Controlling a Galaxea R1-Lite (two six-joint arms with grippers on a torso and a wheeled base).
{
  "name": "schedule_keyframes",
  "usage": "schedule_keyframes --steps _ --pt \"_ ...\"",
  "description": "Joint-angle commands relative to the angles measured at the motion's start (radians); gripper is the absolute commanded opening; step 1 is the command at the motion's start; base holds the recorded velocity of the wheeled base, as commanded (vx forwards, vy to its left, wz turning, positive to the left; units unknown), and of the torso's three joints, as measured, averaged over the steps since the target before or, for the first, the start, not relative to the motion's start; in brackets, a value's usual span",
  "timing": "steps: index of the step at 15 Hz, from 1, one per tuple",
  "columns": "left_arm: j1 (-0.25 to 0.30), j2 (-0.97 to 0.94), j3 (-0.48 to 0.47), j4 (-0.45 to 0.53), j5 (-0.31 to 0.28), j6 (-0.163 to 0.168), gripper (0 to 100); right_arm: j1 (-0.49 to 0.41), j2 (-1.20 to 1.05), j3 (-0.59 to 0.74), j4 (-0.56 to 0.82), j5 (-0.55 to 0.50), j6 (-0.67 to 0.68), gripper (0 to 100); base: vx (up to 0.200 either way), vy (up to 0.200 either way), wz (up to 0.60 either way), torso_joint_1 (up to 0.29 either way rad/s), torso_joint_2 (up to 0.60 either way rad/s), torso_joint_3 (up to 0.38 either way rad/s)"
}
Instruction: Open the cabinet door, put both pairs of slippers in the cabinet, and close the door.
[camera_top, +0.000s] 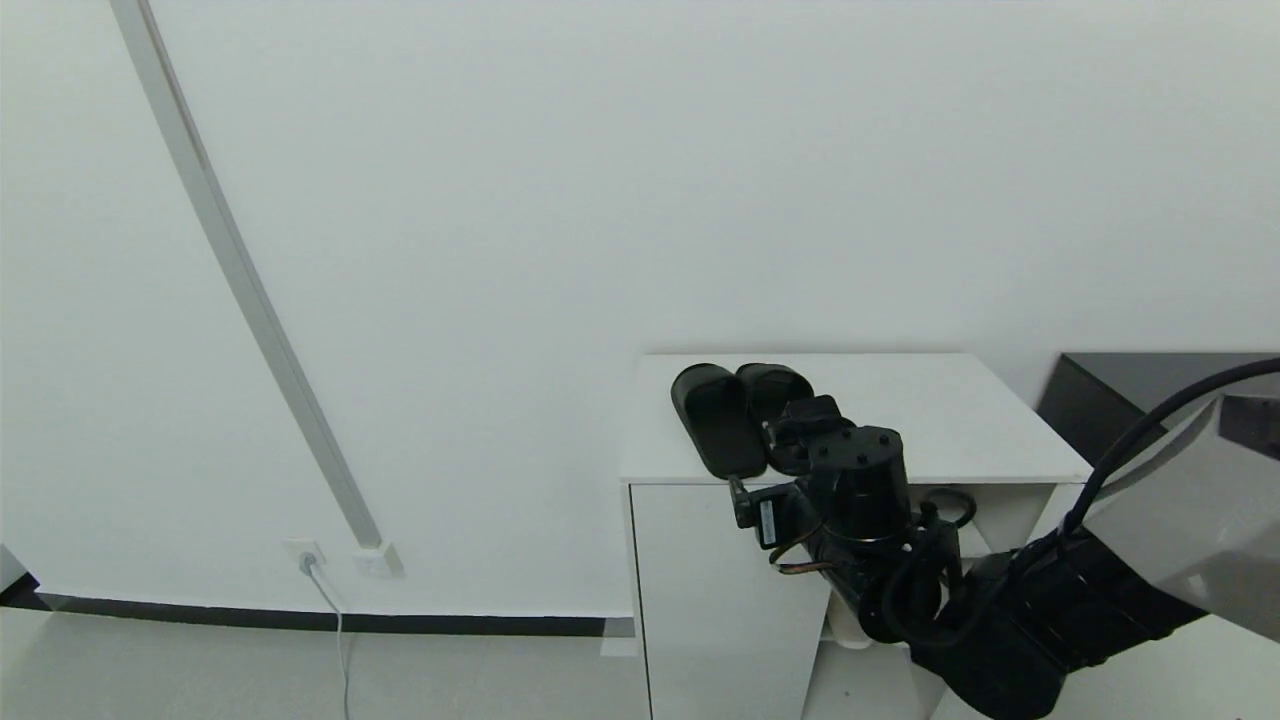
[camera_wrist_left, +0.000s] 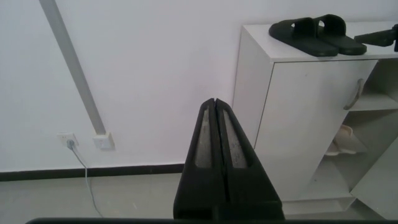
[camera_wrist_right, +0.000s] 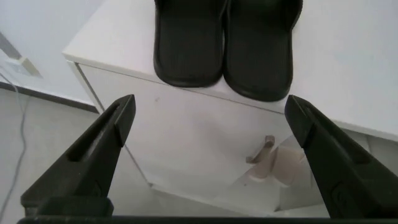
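In the head view, a pair of black rubber slide slippers (camera_top: 735, 415) lies side by side at the front left corner of the white cabinet's (camera_top: 940, 410) top. Their heels reach just past the front edge, which offers them to a grasp from the front. The right end effector (camera_top: 775, 450) sits at those heels. Below, the white cabinet door (camera_top: 720, 600) appears swung aside, with open shelving beside it.

In the left wrist view, the left end effector (camera_wrist_left: 214, 106) has its fingers pressed together on nothing. It hangs low and well apart from the cabinet's left side, probably parked out of the working arm's way. A pale slipper (camera_wrist_left: 345, 140) rests on an inner shelf, so one pair seems already stowed.

In the right wrist view, the right end effector's fingers are spread wide and clear of the black slippers. The gap roughly matches the width of both heels together, which suits taking the pair in one pinch. The curved door handle (camera_wrist_right: 264, 149) shows below the top's front edge.
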Motion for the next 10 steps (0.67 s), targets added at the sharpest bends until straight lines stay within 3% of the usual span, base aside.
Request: schedule_keyframes --steps 1,2,10 --pt "0.000 0.000 0.000 0.000 0.000 0.000 0 -0.001 -0.023 -0.044 0.044 0.000 0.027 100 0.000 0.000 0.00 0.000 0.00 0.000" --pt "0.000 0.000 0.000 0.000 0.000 -0.001 0 0.001 -0.023 -0.043 0.046 0.000 0.029 100 0.000 0.000 0.00 0.000 0.00 0.000" --pt "0.000 0.002 0.000 0.000 0.000 -0.001 0 0.002 -0.020 -0.032 0.044 0.001 0.030 100 0.200 0.000 0.00 0.004 0.00 0.002"
